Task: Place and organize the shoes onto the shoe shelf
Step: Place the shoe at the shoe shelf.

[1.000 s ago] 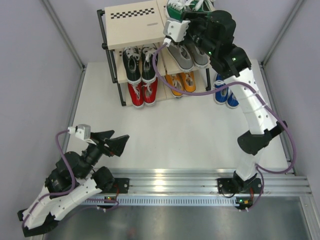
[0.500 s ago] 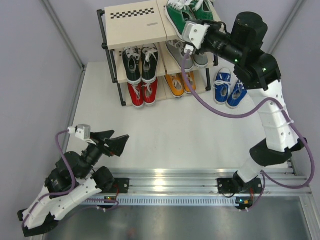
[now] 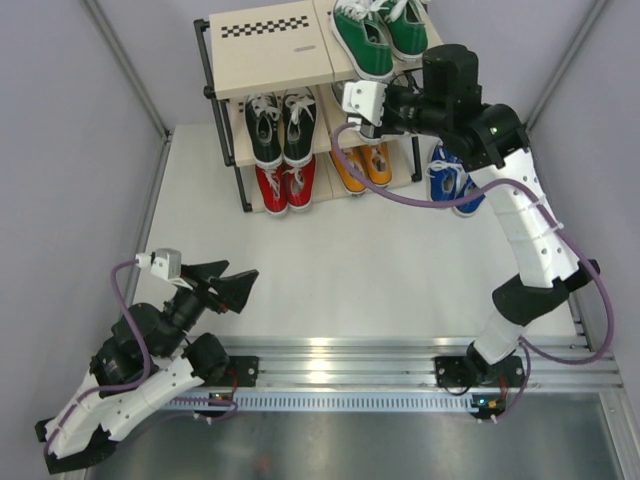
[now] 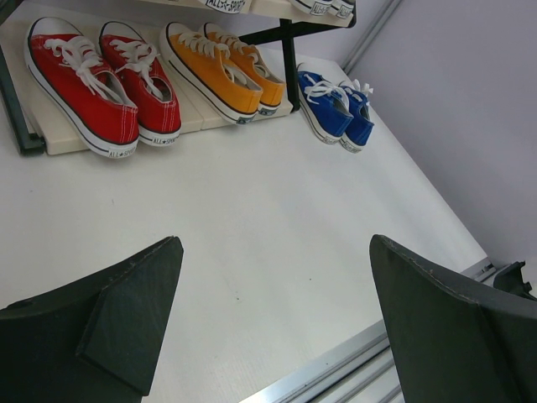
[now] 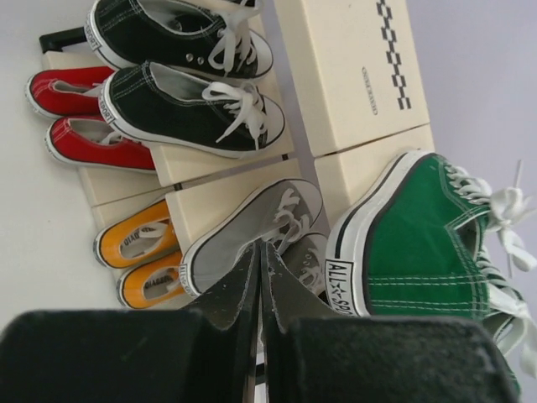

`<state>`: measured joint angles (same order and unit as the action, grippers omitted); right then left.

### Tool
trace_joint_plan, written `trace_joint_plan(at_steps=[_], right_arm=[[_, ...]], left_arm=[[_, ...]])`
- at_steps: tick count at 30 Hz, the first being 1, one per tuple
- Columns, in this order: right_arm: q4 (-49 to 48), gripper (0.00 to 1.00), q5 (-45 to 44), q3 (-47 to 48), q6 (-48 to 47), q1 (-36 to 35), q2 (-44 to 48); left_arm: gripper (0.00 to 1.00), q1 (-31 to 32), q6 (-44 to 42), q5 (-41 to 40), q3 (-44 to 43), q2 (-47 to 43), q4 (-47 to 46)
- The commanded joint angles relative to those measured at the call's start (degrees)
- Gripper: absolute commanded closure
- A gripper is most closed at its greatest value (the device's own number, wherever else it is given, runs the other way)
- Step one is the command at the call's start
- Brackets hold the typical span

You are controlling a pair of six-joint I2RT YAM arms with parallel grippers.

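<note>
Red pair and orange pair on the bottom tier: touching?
Apart. The left wrist view shows a strip of bare beige board of the shoe shelf running between the red shoes and the orange shoes.

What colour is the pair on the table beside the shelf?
Blue shoes; the left wrist view shows them best.

1. The right arm (image 3: 522, 215) has white, ribbed shell segments set between bulky black joint housings;
2. the left arm (image 3: 150, 388) is built alike, white shells on black joints;
3. a purple cable (image 3: 400, 203) runs along each arm to a small white camera box (image 3: 358, 100) at the wrist;
4. the left gripper (image 4: 275, 243) has two broad, matte black, wedge-shaped fingers (image 4: 126, 311) with a grainy surface;
5. the right gripper (image 5: 258, 252) shows the same rough black finish, tapering to thin edges;
6. each arm ends in a black base block (image 3: 478, 372)
</note>
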<state>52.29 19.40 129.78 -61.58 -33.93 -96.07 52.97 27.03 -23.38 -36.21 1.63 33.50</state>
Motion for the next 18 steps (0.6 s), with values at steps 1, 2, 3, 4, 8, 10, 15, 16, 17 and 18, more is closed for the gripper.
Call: trace_joint_plan(at_steps=[1, 2, 3, 4, 8, 10, 15, 16, 17, 18], right_arm=[[-1.66, 1.00, -3.74, 0.48, 2.16, 0.80, -1.92], [-2.10, 1.00, -4.36, 0.65, 2.43, 0.89, -2.27], [-2.80, 1.00, -5.33, 1.09, 3.56, 1.06, -2.71], [-3.42, 1.00, -5.42, 1.53, 3.92, 1.32, -3.59], [-6.14, 1.00, -7.35, 3.82, 5.42, 2.47, -5.70], [-6.94, 1.00, -8.41, 4.61, 5.51, 2.73, -6.75], [-9.49, 1.00, -10.34, 6.45, 5.59, 3.26, -8.78], [-9.93, 1.00, -10.61, 6.72, 5.68, 3.26, -9.22], [-10.28, 1.00, -10.78, 7.07, 5.94, 3.35, -9.39], [-10.89, 1.00, -11.39, 7.33, 5.95, 3.52, -9.74]], left_arm=[[0.02, -0.06, -0.92, 0.44, 0.17, -0.49, -0.45], [0.02, -0.06, -0.92, 0.44, 0.17, -0.40, -0.45], [0.01, -0.06, -0.92, 0.44, 0.17, -0.48, -0.45], [0.01, -0.06, -1.01, 0.44, 0.17, -0.49, -0.45], [0.02, -0.06, -1.10, 0.35, 0.26, -0.40, -0.54], [0.02, -0.06, -1.10, 0.35, 0.26, -0.48, -0.54], [0.02, -0.06, -1.01, 0.44, 0.26, -0.40, -0.54], [0.02, -0.06, -1.01, 0.44, 0.26, -0.48, -0.45], [0.02, -0.06, -1.01, 0.44, 0.17, -0.40, -0.45], [0.02, -0.06, -1.01, 0.35, 0.17, -0.48, -0.54]])
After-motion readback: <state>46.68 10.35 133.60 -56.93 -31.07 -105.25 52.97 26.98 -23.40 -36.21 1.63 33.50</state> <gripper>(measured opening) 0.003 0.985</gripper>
